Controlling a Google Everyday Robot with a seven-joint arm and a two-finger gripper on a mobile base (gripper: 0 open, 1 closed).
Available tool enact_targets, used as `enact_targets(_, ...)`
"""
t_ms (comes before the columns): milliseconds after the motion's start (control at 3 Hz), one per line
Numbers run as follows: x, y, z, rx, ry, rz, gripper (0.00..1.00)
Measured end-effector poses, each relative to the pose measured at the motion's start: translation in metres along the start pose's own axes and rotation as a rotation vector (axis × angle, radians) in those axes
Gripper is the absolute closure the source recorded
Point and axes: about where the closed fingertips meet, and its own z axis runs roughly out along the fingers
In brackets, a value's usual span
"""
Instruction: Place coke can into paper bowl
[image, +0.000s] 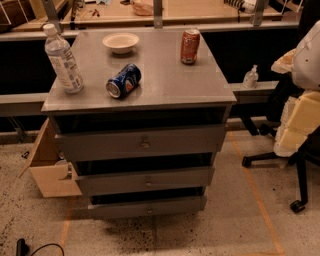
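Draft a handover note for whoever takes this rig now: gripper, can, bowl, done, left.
The gripper is in view at the right edge.
The coke can stands upright at the back right of the cabinet top.
The paper bowl sits empty at the back, left of it, apart.
Nothing done yet.
Left: grasp the can, set it in the bowl. Ignore the Pepsi can lying in front.
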Motion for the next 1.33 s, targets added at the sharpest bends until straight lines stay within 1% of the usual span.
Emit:
enact_targets(333,0.0,0.0,0.0,0.0,0.0,0.0,0.0)
enact_targets(667,-0.001,-0.016,0.006,-0.003,-0.067,0.002,0.0)
enact_targets(1000,-0.001,-0.067,0.024,0.046,-0.179,0.024,0.0)
enact_targets(1333,0.003,-0.117,0.059,0.098,-0.375,0.067,0.0)
